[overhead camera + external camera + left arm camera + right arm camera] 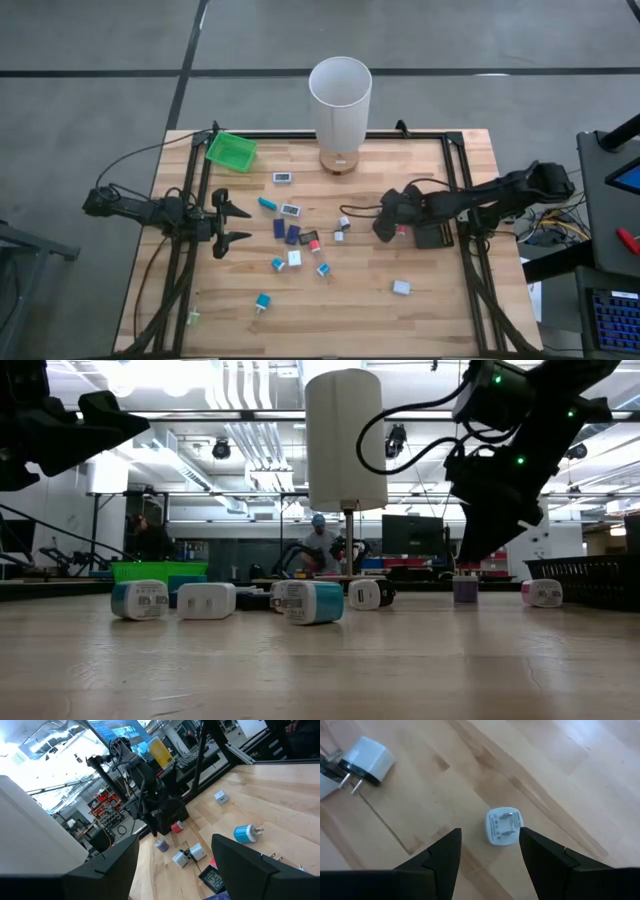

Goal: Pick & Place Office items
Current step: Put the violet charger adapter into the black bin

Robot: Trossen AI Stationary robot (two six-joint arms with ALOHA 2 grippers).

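1. We see the right gripper point(490, 852) hovering right of table centre, jaws parted, nothing held; a white plug adapter point(503, 826) lies between its fingertips.
2. The left gripper point(232, 223) waits at the left edge, fingers spread, empty.
3. The remaining office items point(292, 234) lie scattered mid-table.

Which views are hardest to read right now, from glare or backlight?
Low view: bright ceiling lights behind leave the right arm nearly a silhouette. Left wrist view: backlit room, own fingers plain black. Right wrist view: even light, white plug adapter sharp. High view: evenly lit.
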